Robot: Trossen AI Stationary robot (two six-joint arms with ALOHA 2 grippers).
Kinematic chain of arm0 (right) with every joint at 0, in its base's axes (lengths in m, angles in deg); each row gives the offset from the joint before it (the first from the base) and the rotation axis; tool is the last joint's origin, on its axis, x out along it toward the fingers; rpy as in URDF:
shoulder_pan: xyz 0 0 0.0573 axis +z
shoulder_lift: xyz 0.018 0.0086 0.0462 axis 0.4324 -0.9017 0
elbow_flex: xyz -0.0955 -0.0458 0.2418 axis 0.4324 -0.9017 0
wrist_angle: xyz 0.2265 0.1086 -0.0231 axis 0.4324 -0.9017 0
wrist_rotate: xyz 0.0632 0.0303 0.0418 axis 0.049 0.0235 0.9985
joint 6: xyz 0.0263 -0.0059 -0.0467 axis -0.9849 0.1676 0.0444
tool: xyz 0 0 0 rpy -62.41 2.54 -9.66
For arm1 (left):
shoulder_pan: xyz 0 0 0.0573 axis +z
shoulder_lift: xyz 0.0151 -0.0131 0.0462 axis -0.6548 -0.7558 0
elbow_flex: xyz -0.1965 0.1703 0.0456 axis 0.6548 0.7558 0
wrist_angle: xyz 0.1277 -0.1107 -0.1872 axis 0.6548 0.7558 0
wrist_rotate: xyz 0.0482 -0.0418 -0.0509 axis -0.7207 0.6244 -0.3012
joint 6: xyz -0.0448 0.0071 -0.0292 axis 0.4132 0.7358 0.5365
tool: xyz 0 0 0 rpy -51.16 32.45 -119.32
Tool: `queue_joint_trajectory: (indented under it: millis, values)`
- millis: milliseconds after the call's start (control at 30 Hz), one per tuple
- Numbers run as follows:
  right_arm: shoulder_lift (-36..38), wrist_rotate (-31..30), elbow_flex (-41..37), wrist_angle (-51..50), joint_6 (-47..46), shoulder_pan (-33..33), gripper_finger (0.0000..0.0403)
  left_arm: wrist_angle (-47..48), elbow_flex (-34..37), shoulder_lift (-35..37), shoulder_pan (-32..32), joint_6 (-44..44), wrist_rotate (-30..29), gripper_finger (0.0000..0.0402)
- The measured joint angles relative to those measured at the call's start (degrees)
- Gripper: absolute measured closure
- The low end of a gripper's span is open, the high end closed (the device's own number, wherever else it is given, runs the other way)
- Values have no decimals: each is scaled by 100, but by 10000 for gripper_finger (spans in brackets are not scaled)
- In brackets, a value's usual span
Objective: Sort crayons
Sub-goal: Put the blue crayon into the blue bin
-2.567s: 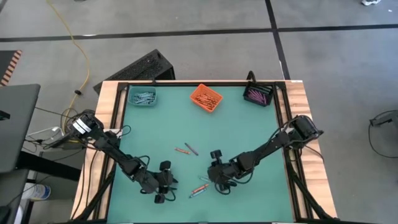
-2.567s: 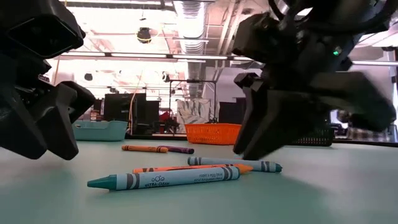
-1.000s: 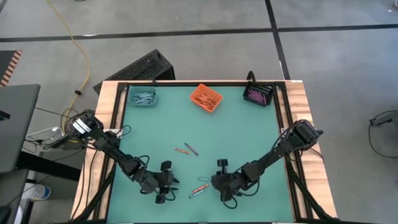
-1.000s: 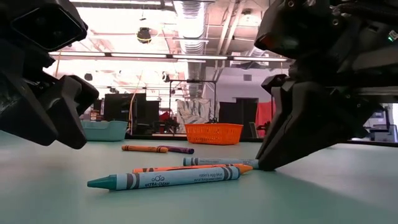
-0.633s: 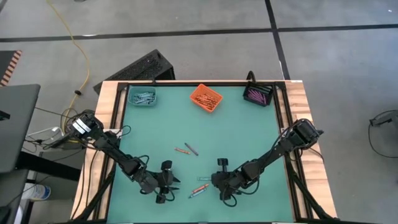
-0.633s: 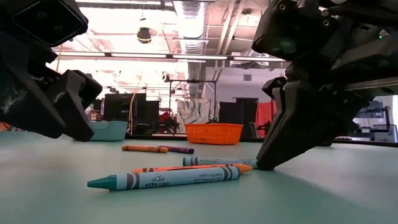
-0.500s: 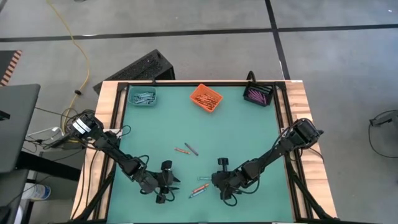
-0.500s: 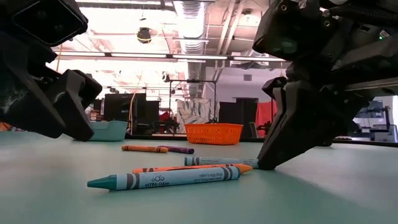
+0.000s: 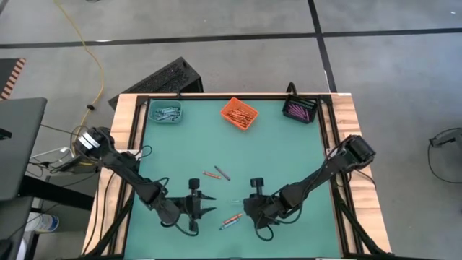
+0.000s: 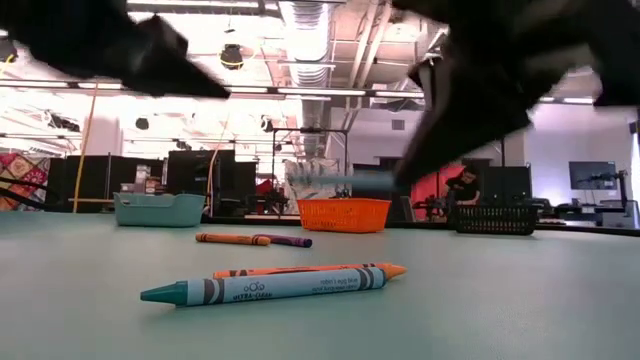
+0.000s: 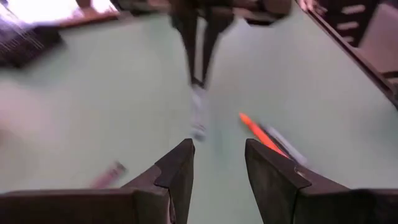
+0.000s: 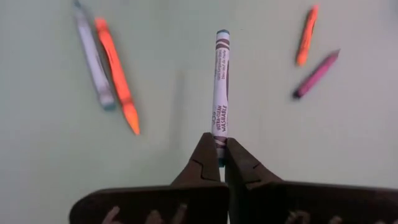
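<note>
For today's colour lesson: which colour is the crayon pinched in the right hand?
Blue-grey wax crayon, clearest in the right wrist view.

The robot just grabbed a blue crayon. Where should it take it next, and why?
Probably toward the teal bin at the table's far left corner. The right gripper is shut on the blue crayon, already off the table, and that bin seems to hold similar blue-grey crayons; the orange bin holds orange ones.

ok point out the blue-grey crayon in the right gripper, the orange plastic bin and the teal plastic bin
blue-grey paper-wrapped crayon [image 12: 220, 87], right wrist view, mid wrapper
orange plastic mesh bin [image 9: 239, 113], high view, its rim
teal plastic bin [image 10: 159, 210], low view, front wall
</note>
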Motion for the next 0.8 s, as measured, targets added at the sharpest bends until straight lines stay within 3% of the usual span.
queue_joint_trajectory:
  millis: [367, 467, 800]
  values:
    - [108, -43, 1003, -110, 987, 136, 403, 8, -906, 146, -337, -2509, -1213, 268]
    - [107, -323, 1362, -359, 1237, 263, 403, -33, -1130, 146, -533, -3087, -1588, 268]
    - [107, -1321, 2347, -381, 2241, 720, 403, -1011, -1653, 144, -1240, -4933, -1678, 268]
